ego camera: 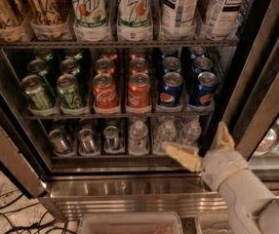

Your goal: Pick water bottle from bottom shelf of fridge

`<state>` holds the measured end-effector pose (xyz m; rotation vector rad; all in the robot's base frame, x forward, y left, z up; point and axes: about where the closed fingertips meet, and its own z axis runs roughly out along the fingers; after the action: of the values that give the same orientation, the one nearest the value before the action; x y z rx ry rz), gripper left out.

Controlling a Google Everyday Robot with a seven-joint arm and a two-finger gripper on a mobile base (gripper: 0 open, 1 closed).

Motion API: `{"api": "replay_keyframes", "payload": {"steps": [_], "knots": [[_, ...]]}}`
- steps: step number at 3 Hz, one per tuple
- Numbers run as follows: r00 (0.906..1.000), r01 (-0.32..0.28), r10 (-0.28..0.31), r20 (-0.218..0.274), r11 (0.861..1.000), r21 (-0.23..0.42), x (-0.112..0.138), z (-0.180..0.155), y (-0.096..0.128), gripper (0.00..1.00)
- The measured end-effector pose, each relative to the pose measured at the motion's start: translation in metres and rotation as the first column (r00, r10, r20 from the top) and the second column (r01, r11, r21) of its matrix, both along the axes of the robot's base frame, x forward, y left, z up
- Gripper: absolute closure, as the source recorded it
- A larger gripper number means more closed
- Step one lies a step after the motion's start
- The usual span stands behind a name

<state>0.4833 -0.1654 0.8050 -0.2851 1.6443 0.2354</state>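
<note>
The fridge (129,195) stands open, with a steel base and dark inside. On its bottom shelf (105,156) three small clear water bottles with white caps stand side by side: left (138,137), middle (167,132), right (192,130). Three silver-blue cans (87,140) stand to their left. My gripper (193,136) comes in from the lower right at the shelf's front. It is open and empty. One pale finger (179,154) reaches left, low in front of the middle bottle. The other finger (224,136) points up, right of the right bottle.
The rack above holds green, red cola and blue cans (140,89). The top rack holds tall cans and white tea bottles (178,9). The glass door frame (269,89) stands close on the right. Cables (3,213) lie on the floor at left. Clear bins (129,223) sit below the fridge.
</note>
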Motion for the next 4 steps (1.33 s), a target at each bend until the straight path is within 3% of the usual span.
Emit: {"api": "replay_keyframes", "payload": {"steps": [1, 3, 4], "knots": [[0.9968, -0.037, 0.039, -0.07, 0.999, 0.023, -0.012, -0.05, 0.027, 0.0], [0.9989, -0.021, 0.022, -0.041, 0.999, 0.024, -0.006, -0.059, 0.034, 0.0], [1.0, 0.004, -0.004, 0.003, 0.999, 0.041, 0.002, -0.081, 0.033, 0.0]]}}
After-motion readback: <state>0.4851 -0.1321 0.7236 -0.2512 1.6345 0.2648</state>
